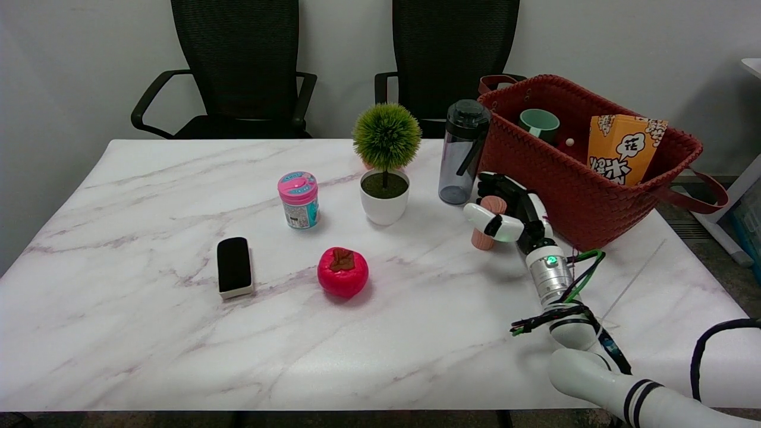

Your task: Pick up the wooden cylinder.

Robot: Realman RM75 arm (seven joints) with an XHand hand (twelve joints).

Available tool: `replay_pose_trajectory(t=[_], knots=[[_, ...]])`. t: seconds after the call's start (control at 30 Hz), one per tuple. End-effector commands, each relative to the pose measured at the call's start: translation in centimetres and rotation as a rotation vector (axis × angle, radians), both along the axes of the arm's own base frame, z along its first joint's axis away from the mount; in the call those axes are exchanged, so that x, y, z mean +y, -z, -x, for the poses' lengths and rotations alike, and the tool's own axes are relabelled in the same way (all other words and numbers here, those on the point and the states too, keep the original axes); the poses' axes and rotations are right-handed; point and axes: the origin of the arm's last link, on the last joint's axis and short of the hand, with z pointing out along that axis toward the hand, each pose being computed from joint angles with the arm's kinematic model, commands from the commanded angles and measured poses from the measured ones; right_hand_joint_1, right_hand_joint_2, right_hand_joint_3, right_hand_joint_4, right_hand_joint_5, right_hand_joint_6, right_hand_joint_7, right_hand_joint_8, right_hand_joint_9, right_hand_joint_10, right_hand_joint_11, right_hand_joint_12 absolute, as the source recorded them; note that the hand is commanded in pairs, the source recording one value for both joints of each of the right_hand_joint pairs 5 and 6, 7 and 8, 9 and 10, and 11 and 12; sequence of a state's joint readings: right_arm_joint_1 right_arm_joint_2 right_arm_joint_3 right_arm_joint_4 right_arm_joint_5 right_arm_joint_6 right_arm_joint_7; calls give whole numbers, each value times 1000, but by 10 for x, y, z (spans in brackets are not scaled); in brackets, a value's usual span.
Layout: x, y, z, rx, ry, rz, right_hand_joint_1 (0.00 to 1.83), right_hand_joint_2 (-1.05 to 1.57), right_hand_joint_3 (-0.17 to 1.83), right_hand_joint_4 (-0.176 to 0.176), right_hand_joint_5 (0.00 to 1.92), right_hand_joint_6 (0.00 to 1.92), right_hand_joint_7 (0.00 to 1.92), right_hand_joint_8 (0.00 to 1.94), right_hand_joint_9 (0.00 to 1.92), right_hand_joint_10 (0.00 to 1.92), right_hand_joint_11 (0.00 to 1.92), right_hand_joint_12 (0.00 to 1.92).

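The wooden cylinder point(483, 239) is a short pinkish-tan peg standing upright on the marble table point(148, 333), right of centre and just in front of the red basket. My right hand point(515, 217) reaches in from the lower right and is still open around it. The white thumb crosses the cylinder's front and the black fingers curl around its far side. The cylinder's base looks to be resting on the tabletop, and its middle is hidden by the thumb.
A red woven basket point(571, 196) with a green cup and an orange box stands right behind the hand. A dark water bottle point(462, 151) is close at the upper left. Further left are a potted plant point(385, 163), a pink-lidded jar point(298, 200), a red fruit point(342, 271) and a black eraser point(234, 266).
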State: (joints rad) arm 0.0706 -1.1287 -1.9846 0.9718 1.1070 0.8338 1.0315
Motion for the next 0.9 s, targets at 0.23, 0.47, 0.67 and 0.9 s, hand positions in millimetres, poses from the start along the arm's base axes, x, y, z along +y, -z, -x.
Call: replay_pose_trajectory(t=[0.23, 0.47, 0.67, 0.9], knots=[[-16, 11, 4, -21, 34, -43, 1042, 2, 918, 0, 550, 550, 543, 543, 506, 506, 566, 566], [-15, 13, 6, -26, 43, -46, 1042, 4, 915, 0, 550, 550, 543, 543, 504, 504, 564, 564], [-14, 13, 8, -29, 45, -46, 1043, 16, 905, 0, 556, 556, 544, 544, 505, 505, 563, 563], [-13, 13, 7, -27, 42, -43, 1057, 142, 835, 0, 612, 612, 562, 562, 580, 580, 588, 588]])
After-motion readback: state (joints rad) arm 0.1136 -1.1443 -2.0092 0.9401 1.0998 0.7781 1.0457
